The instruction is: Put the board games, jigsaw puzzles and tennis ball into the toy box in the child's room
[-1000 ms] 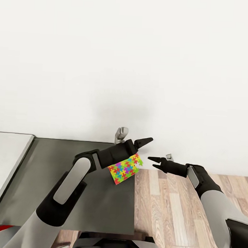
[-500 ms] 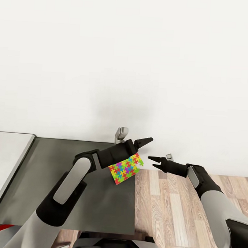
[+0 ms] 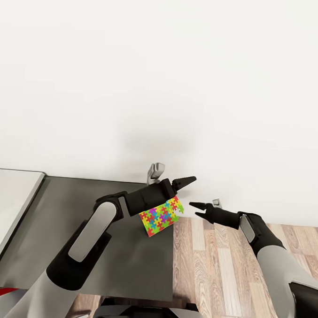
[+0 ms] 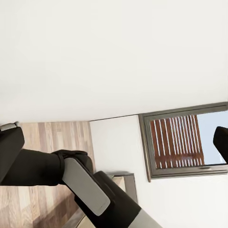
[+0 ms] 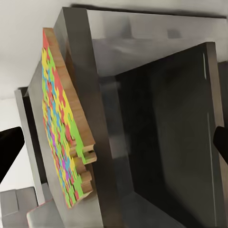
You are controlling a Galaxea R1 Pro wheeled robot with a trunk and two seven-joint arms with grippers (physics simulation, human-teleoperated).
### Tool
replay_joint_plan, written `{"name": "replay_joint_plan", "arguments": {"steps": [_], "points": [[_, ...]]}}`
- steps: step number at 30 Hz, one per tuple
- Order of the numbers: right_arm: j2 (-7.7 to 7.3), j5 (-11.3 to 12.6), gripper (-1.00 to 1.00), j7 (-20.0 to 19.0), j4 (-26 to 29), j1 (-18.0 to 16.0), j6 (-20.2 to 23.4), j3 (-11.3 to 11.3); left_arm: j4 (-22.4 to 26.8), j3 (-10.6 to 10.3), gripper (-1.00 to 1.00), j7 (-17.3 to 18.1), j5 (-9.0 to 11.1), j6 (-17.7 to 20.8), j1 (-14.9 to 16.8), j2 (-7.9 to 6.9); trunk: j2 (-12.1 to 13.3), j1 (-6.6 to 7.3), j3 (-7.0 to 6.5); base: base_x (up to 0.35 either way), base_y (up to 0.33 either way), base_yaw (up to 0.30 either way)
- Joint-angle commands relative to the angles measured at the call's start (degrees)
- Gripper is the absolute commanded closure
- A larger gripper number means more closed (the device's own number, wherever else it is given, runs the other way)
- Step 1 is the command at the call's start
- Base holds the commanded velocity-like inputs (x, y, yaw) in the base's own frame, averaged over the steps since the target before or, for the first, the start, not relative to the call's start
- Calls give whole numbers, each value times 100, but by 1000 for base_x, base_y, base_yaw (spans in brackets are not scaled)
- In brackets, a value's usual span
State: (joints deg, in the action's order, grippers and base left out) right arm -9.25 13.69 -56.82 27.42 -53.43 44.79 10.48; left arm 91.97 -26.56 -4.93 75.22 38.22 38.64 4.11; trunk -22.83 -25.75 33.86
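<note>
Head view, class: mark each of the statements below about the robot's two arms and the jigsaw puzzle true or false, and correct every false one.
1. The left gripper holds the jigsaw puzzle. True.
2. The puzzle lies flat on the dark cabinet top. False: it hangs tilted from the gripper, at the top's right edge.
3. The right gripper is open and empty. True.
4. The right gripper hovers above the pale desk top. False: it is over the wood floor.
5. The toy box stands beside the puzzle. False: no toy box shows here.
</note>
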Motion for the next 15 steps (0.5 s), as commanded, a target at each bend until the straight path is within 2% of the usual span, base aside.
{"name": "replay_joint_plan", "arguments": {"steps": [1, 15], "points": [[4, 2, -100, -10, -5, 0, 26, 12, 5, 2, -100, -52, 60, 18, 3, 2, -9, -3, 7, 0, 0, 0], [34, -5, -100, 21, -43, 15, 22, 7, 5, 2, -100, -52, 59, 18, 3, 2, -9, -3, 7, 0, 0, 0]]}}
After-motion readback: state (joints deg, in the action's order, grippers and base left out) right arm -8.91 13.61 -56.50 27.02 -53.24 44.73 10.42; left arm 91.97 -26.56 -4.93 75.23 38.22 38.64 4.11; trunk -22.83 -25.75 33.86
